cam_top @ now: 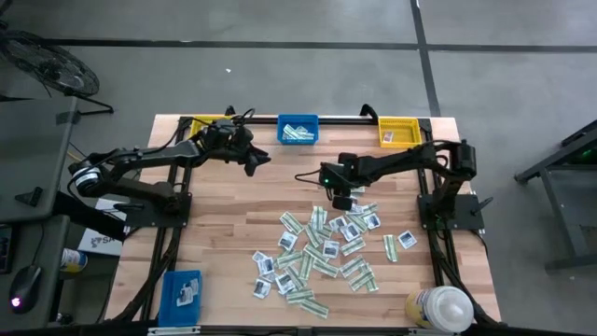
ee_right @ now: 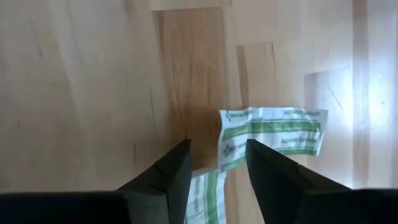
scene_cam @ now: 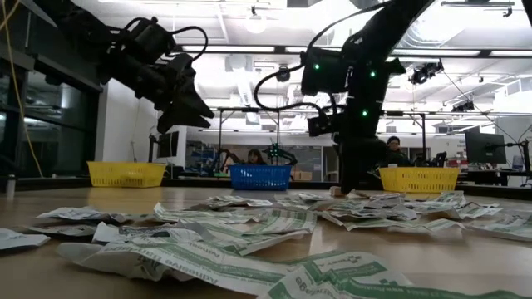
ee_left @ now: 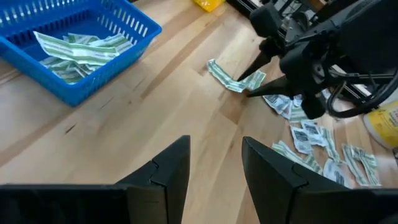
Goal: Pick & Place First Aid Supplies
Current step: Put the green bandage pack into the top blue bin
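the right end effector (cam_top: 341,201) hangs released over the 12 o'clock edge of the scattered first aid supplies (cam_top: 322,252) on the wooden surface (cam_top: 224,233), its fingers (ee_right: 171,174) straddling a green-and-white strip (ee_right: 273,132) whose print is too small to read. the left end effector (cam_top: 254,161), also released and empty, hovers at 8 o'clock of the blue bin (cam_top: 298,130), which holds more strips.
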